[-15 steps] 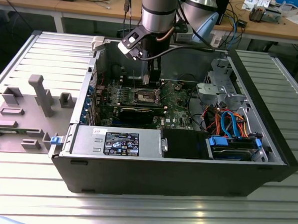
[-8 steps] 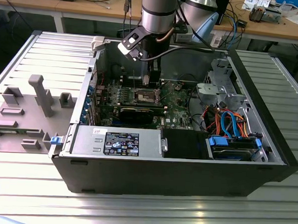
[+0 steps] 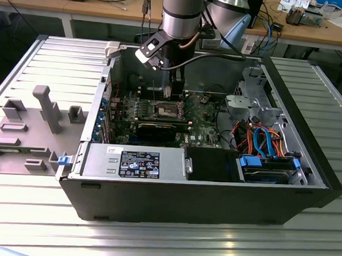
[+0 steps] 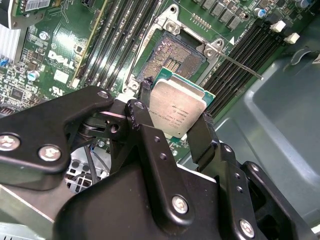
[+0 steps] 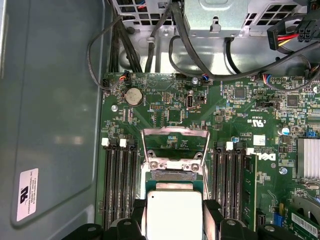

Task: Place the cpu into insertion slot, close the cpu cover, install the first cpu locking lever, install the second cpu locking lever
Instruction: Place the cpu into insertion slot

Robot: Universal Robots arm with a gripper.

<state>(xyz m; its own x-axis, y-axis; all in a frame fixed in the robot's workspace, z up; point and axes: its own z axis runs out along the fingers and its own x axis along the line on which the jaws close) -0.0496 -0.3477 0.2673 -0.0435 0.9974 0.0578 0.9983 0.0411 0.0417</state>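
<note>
Second wrist view shows the cpu pinched by its edges between the gripper's fingers, just off the bare insertion slot and not yet seated. It likely needs squaring to the rim and lowering flat, without sliding over the contacts. First wrist view adds the cpu cover standing open; exterior view places the gripper low inside the computer case.

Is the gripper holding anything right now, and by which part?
Yes: the gripper is shut on the small flat square cpu with a silver-grey metal top, black fingers clamping two opposite edges.
</note>
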